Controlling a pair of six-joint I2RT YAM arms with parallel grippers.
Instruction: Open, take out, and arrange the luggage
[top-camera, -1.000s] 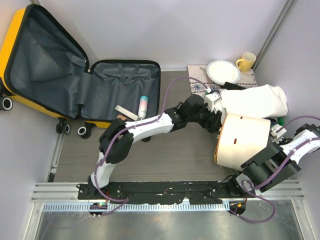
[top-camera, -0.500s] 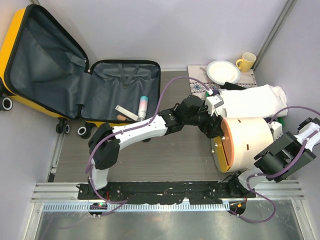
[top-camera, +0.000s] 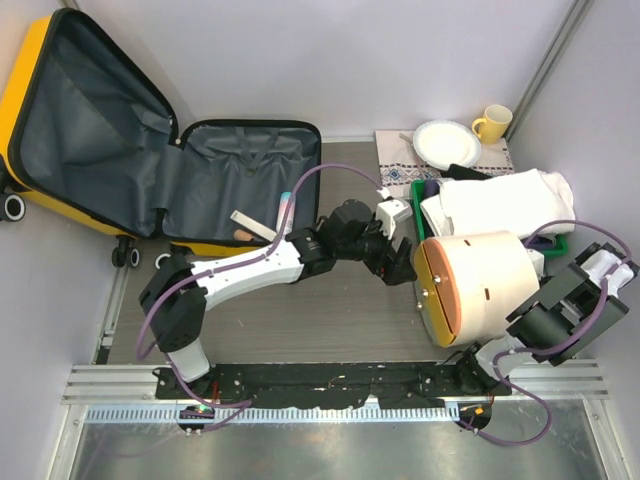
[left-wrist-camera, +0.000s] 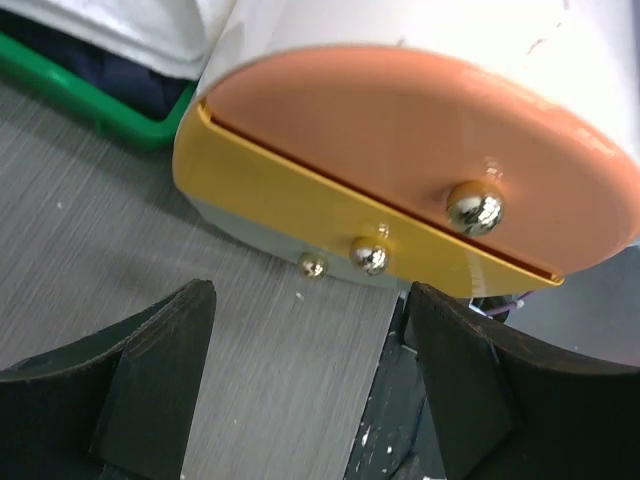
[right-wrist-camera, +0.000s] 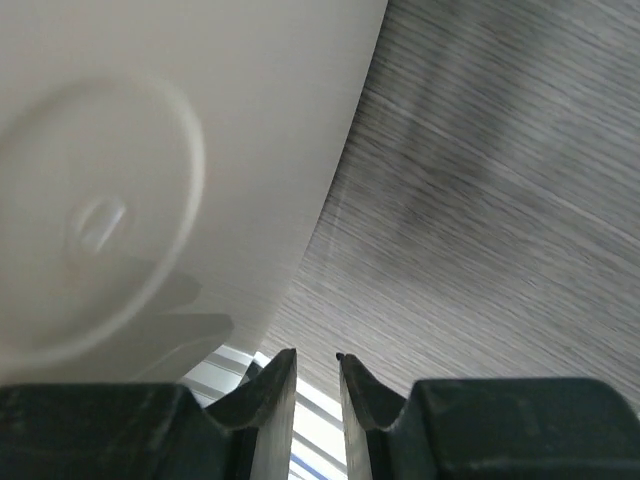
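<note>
Grey wood-grain tabletop (top-camera: 300, 325) fills the centre; white walls (top-camera: 400, 60) stand at 12, 3 and 9 o'clock; metal rail (top-camera: 110, 385) at 6.

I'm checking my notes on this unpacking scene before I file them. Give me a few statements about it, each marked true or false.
1. The luggage lies open. True.
2. The left pincer is clamped on the cream cylinder. False: its jaws stand open, facing the cylinder's orange end and gripping nothing.
3. A yellow mug stands beside a white plate. True.
4. The luggage is empty. False: a small tube and a flat pale strip lie in it.
</note>
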